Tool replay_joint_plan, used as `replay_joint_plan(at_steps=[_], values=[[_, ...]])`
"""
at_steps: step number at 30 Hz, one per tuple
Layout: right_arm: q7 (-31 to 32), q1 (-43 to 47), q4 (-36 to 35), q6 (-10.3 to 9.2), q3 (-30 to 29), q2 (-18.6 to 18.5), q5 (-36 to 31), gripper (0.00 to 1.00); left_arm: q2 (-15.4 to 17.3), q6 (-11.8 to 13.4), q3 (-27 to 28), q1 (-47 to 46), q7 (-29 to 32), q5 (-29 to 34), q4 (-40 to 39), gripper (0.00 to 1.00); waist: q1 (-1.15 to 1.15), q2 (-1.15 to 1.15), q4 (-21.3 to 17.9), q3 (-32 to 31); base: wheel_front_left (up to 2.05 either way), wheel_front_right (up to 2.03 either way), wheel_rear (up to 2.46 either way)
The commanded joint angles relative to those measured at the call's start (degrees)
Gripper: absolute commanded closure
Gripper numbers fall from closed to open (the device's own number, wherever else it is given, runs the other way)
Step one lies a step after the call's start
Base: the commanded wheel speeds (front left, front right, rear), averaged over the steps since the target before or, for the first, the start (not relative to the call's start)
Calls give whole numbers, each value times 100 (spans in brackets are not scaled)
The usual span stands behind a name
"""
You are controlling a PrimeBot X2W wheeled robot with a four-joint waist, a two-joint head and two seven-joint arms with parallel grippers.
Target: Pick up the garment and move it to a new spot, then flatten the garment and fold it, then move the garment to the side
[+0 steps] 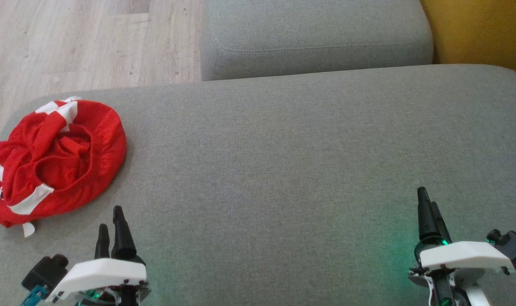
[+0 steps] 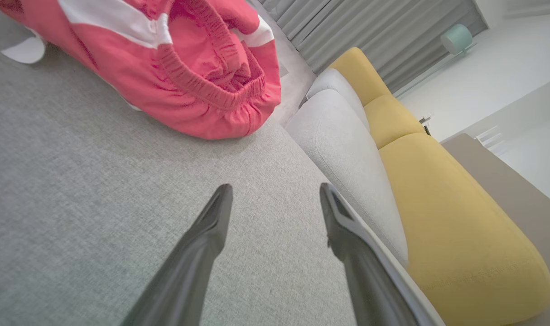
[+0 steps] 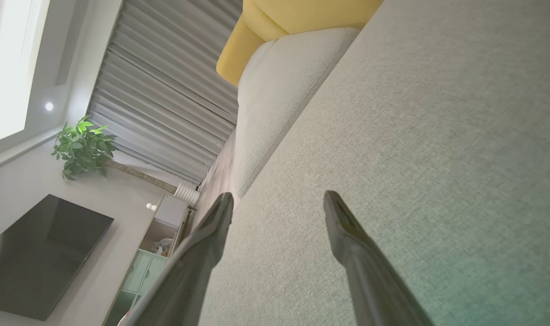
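A: Garment (image 1: pixel 56 159) at nine o'clock?
B: Red matt mesh cloth; smooth white bands; gathered elastic waistband.
A: The sofa seat (image 1: pixel 283 170)?
B: Grey woven fabric, finely rough; floor (image 1: pixel 71 42) at eleven o'clock, pale matt wood; left gripper (image 1: pixel 110 217) at seven o'clock, dark semi-gloss fingers (image 2: pixel 198 253), white plastic shell.

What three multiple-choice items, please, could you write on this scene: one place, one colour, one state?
1. Where on the grey cushion does the garment lie? A. left end B. middle C. right end
2. What colours is it? A. blue, yellow B. red, white C. black
3. How is the left end effector? A. shut on the garment B. open, empty C. shut, empty
Key: 1 A, bunched at the cushion's left edge; 2 B, red cloth with white bands; 3 B, fingers apart over bare cushion.
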Motion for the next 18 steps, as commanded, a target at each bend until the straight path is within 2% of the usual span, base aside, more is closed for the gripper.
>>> replay_joint_plan(at_steps=[1, 18], values=[[-94, -325, -220, -2, 106, -45, -214, 0, 39, 35, 32, -240, -85, 228, -259, 0, 0, 0, 0, -5, 0, 0, 0], [-382, -368, -269, -3, 424, -54, -1403, 0, 45, 243, -247, -259, -374, 1460, -447, 0, 0, 0, 54, -39, 0, 0, 0]])
